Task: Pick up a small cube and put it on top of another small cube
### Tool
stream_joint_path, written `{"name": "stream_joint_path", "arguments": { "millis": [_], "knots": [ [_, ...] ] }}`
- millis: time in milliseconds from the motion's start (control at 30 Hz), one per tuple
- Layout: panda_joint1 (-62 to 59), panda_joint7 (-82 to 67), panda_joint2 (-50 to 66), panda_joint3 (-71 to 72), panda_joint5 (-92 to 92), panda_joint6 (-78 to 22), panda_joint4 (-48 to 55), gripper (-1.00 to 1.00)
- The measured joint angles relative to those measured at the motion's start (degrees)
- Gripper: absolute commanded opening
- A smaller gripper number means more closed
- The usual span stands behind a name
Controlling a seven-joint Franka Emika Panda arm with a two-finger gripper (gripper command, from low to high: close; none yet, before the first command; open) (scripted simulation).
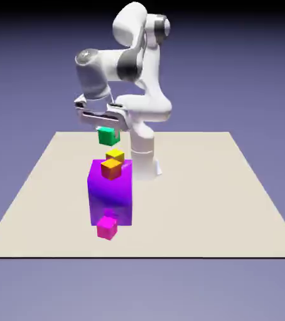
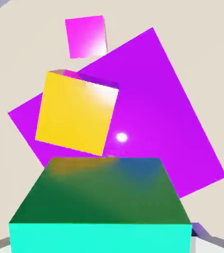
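Beige tabletop (image 1: pixel 201 188) spreads widest before us, against a blue-violet backdrop (image 1: pixel 258 88). Over its far part we see the white Franka Panda arm (image 1: pixel 148 81), folded and bent, with its hand lowered toward the exterior view's left. Next in size comes the big purple block (image 1: pixel 110 204), standing on the tabletop; the hand view shows us its broad top face turned at an angle. Above it hangs the two-finger gripper (image 1: pixel 108 131), closed on the small teal-green cube (image 1: pixel 108 136), its fingers only as far apart as that cube allows. So we find the task's cube up in the air, gripped, higher than the purple block and apart from it. In the hand view it fills the bottom middle, with just a little of the fingers showing at the lower corners. Among the other small cubes, we see a yellow cube (image 1: pixel 115 155) and an orange cube (image 1: pixel 111 169) below the teal-green one. The orange overlaps the yellow in the exterior view, and we can't tell whether these two touch. Our small magenta cube (image 1: pixel 107 228) sits on the tabletop, just beside the block, on the side toward the exterior camera.
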Motion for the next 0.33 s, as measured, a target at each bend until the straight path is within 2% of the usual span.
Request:
{"name": "stream_joint_path", "arguments": {
  "millis": [67, 200, 233, 333],
  "knots": [
    [-0.1, 0.1, -1.0, 0.2, -0.3, -0.4, -0.6, -1.00],
    [-0.2, 0.0, -0.1, -0.2, -0.6, 8.9, -8.9, -1.00],
    [-0.3, 0.0, 0.1, -0.2, -0.6, 10.3, -10.2, 1.00],
    [-0.2, 0.1, -0.2, -0.1, -0.7, 8.0, -8.1, 1.00]
  ]
}}
